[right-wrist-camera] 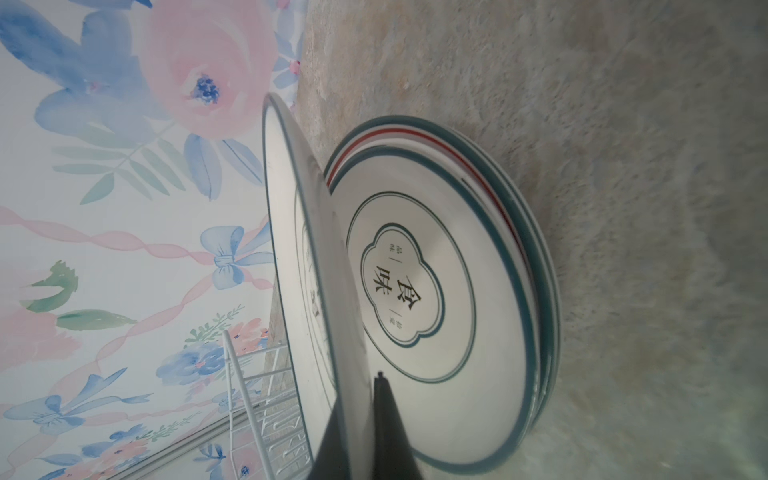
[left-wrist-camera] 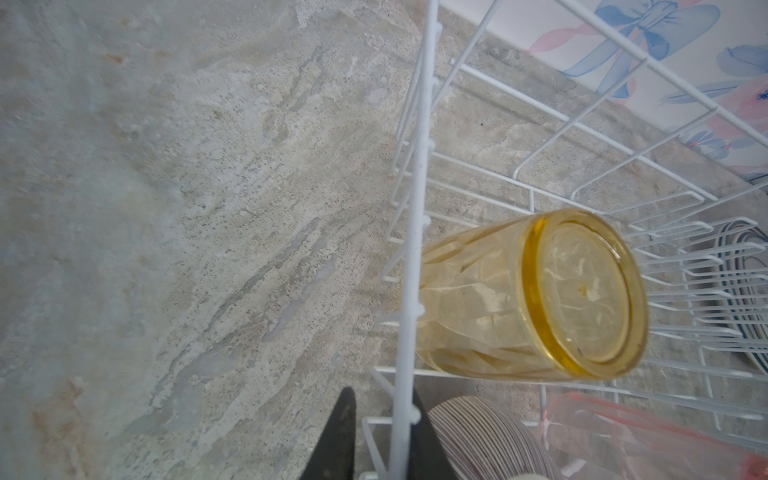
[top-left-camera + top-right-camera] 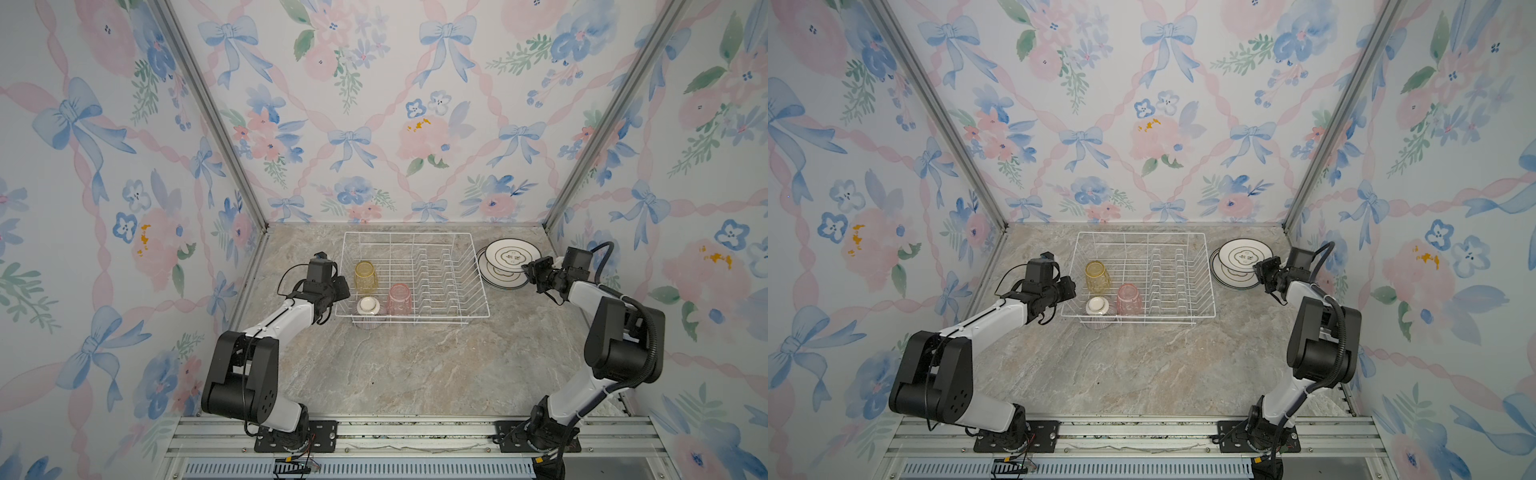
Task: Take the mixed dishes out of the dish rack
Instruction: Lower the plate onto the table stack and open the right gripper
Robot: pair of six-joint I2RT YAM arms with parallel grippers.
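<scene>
The white wire dish rack (image 3: 409, 233) (image 3: 1142, 233) stands at the back middle of the table. Inside it stand a yellow tumbler (image 3: 365, 275) (image 3: 1097, 276) (image 2: 532, 295), a pink tumbler (image 3: 400, 299) (image 3: 1129, 300) and a small striped bowl (image 3: 368, 309) (image 3: 1098, 309) (image 2: 486, 436), all upside down. My left gripper (image 3: 343, 289) (image 2: 382, 392) is at the rack's left wall, its fingers part open on either side of the rim wire (image 2: 409, 291). My right gripper (image 3: 528, 268) (image 1: 357, 399) is shut on the rim of a white plate (image 3: 513, 253) (image 1: 291, 249). That plate hangs tilted just over a stack of plates (image 3: 498, 279) (image 1: 478, 374) to the right of the rack.
The rack's plate prongs (image 3: 432, 278) stand bare on its right half. Flowered walls close in the back and both sides; the plate stack lies near the right rear corner post (image 3: 552, 216). Marbled tabletop (image 3: 415, 365) stretches in front of the rack.
</scene>
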